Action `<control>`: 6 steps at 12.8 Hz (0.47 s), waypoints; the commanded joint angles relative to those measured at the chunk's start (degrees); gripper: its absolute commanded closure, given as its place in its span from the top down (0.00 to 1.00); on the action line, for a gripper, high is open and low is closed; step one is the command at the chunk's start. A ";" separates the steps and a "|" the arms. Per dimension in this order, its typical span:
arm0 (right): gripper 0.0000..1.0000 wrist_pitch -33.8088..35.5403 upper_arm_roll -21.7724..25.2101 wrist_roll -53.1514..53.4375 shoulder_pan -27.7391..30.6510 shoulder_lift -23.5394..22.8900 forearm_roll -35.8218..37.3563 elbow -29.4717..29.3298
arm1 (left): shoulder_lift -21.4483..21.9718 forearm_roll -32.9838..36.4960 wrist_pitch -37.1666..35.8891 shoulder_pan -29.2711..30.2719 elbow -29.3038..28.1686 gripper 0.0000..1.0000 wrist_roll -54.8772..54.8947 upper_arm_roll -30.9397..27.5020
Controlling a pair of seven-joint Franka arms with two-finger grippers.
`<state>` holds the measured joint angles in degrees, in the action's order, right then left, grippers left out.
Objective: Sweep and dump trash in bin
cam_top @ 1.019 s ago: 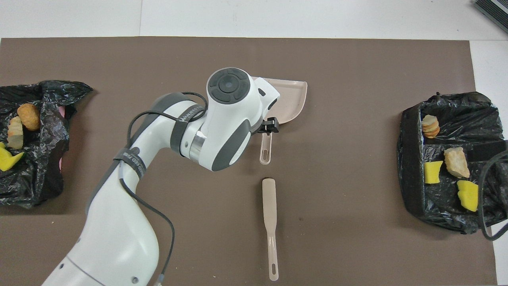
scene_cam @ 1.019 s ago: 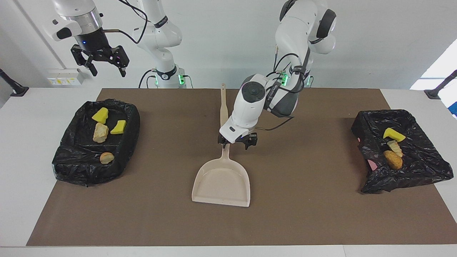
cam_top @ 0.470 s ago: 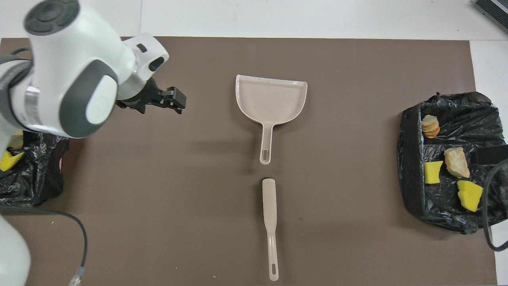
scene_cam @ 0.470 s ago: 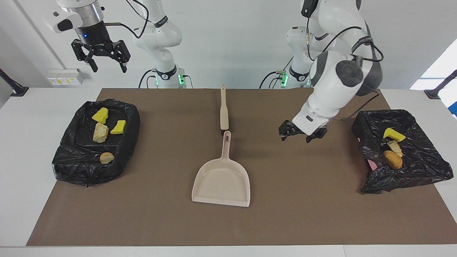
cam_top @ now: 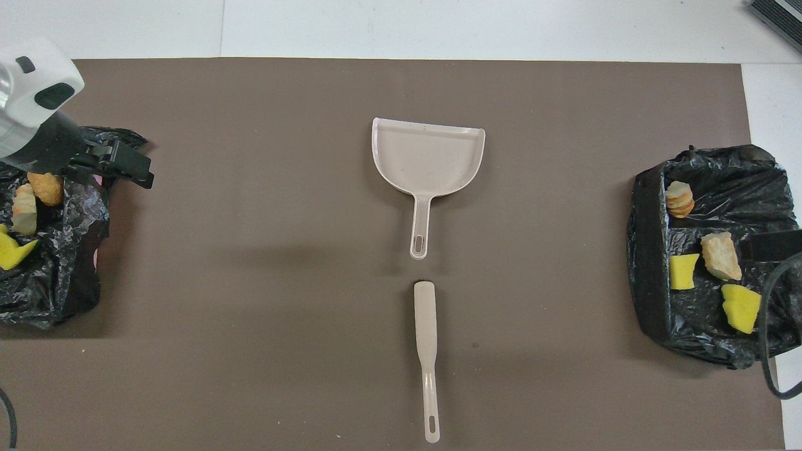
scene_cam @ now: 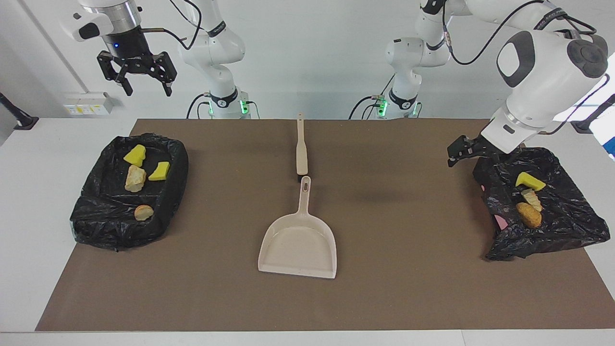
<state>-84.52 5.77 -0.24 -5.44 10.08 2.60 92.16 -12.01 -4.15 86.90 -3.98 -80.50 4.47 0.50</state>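
Swung from the dustpan [scene_cam: 298, 245], left gripper [scene_cam: 461, 149] hovers empty at bin [scene_cam: 567, 226] edge, fingers wide open

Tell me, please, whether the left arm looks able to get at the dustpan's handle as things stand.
Probably yes: the dustpan lies alone mid-mat, its handle toward the robots, the brush just short of it. The left gripper holds nothing.
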 commanded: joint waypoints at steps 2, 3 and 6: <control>1.00 -1.09 -0.06 -1.34 0.52 0.47 -0.49 1.44 | 9.26 2.30 -0.33 1.69 -9.22 1.00 2.64 0.55; 1.00 -1.09 -0.06 -1.34 0.52 0.47 -0.58 1.53 | 11.63 2.31 -0.07 1.78 -11.58 1.00 2.99 0.55; 1.00 -1.09 -0.06 -1.69 0.52 0.38 -0.58 1.53 | 12.36 3.62 -2.51 1.69 -9.08 1.00 2.91 0.55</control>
<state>-84.52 5.78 -0.24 -5.44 9.96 2.60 92.69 -1.64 -2.15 85.67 -2.74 -88.73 6.56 0.53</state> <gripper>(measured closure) 0.000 0.000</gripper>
